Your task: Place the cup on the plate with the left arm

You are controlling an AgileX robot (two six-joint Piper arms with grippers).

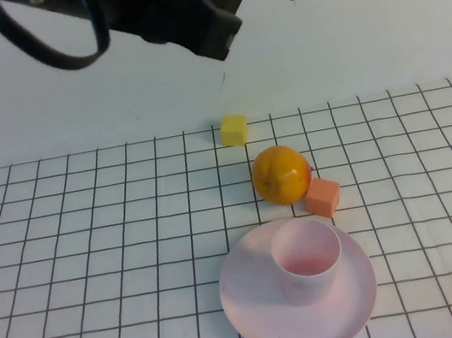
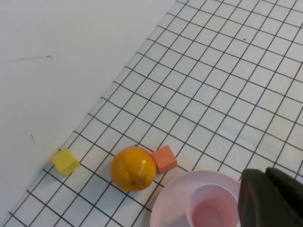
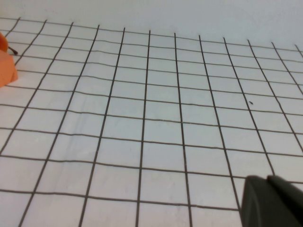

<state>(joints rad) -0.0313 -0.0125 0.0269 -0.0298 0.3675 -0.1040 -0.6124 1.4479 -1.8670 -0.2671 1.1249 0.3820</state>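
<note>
The pale pink cup stands upright inside the pale pink plate near the table's front, nothing holding it. The left arm hangs high over the back of the table, well clear of both. In the left wrist view the left gripper is shut and empty, looking down from above on the cup and plate. The right gripper is shut over bare grid cloth and does not show in the high view.
An orange fruit lies just behind the plate, with an orange cube touching its right side. A yellow cube sits further back by the white wall. The grid-lined cloth covers the table.
</note>
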